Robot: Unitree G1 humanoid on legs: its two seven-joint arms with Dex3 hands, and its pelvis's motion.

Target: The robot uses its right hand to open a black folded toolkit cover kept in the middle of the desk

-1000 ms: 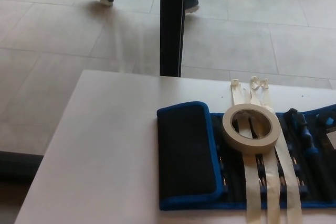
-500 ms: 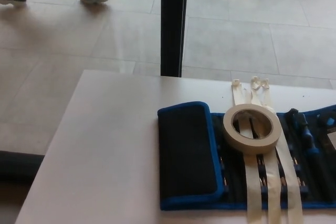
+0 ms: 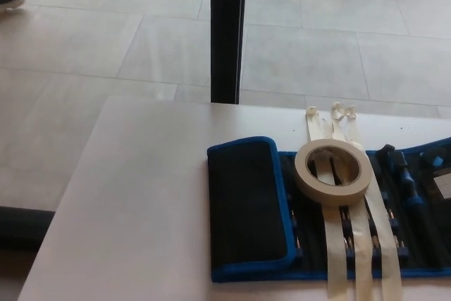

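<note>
A black toolkit cover point(image 3: 248, 208), edged in blue, is seen lying with its flap folded shut at mid-worktop point(image 3: 141, 202), toward the right. Neither hand is in view, so their state cannot be told. A tape roll point(image 3: 332, 171) and taped strips point(image 3: 338, 244) pin the opened section; tugging the flap could drag everything sideways.

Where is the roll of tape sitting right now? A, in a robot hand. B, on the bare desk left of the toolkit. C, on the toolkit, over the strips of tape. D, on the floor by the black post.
C: the tape roll lies on the toolkit, over the tape strips; no robot hand shows.
</note>
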